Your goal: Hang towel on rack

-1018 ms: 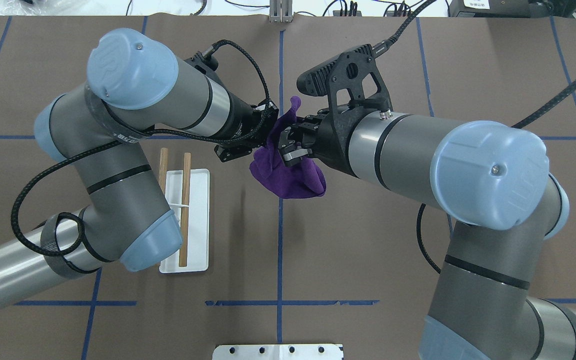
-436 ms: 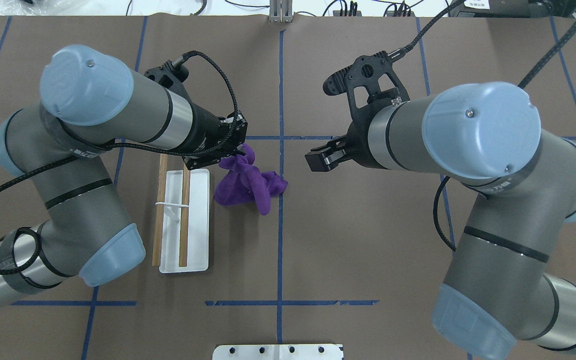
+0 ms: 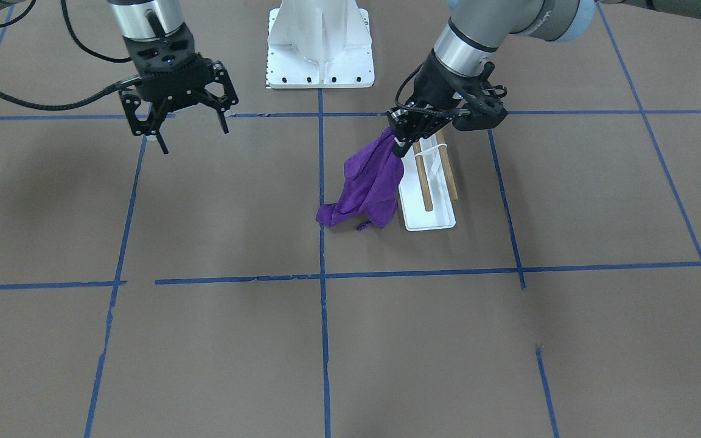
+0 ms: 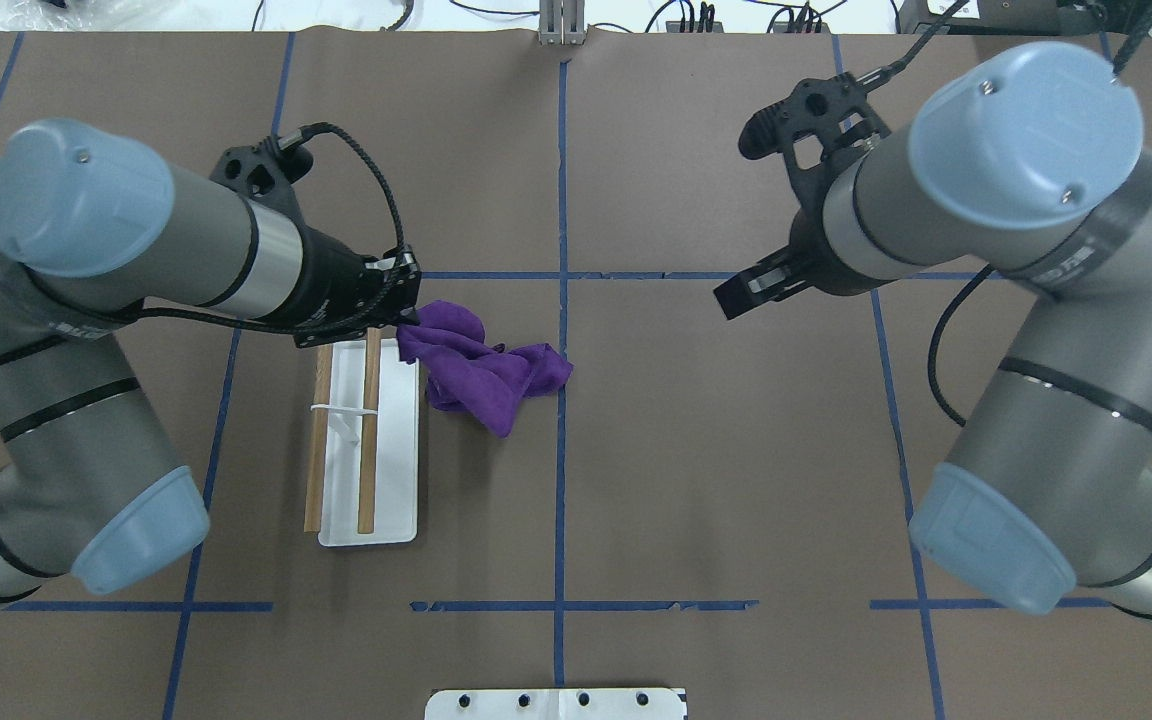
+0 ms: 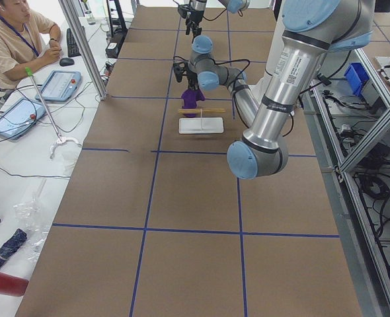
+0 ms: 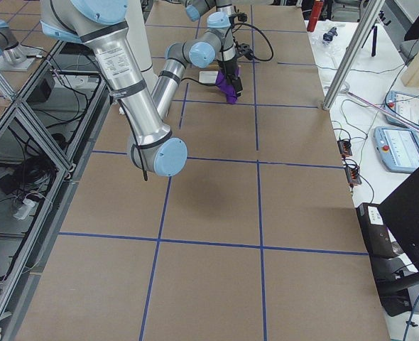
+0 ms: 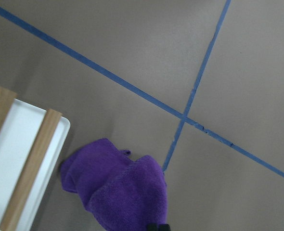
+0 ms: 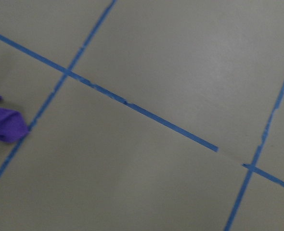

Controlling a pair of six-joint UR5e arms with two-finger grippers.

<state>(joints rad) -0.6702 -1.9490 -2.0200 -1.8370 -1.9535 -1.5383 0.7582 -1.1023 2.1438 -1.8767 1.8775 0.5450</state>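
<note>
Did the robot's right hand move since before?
Yes. The right hand pulled back toward the robot's right, away from the purple towel and the middle blue tape line.

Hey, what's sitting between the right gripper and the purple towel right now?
Only bare brown table, crossed by a blue tape line. The overhead view shows nothing else between the right gripper and the towel.

The towel (image 4: 481,375) was seen to be of purple cloth, soft, napped and matt. The rack (image 4: 394,490) was made up of a smooth white base, seemingly plastic with a faint sheen, and two rods (image 4: 368,450) of bare light-brown wood. The table (image 4: 716,470) was covered with matt brown paper, marked with blue tape (image 4: 560,520). The left pincer (image 3: 398,141) was finished in matt black.
</note>
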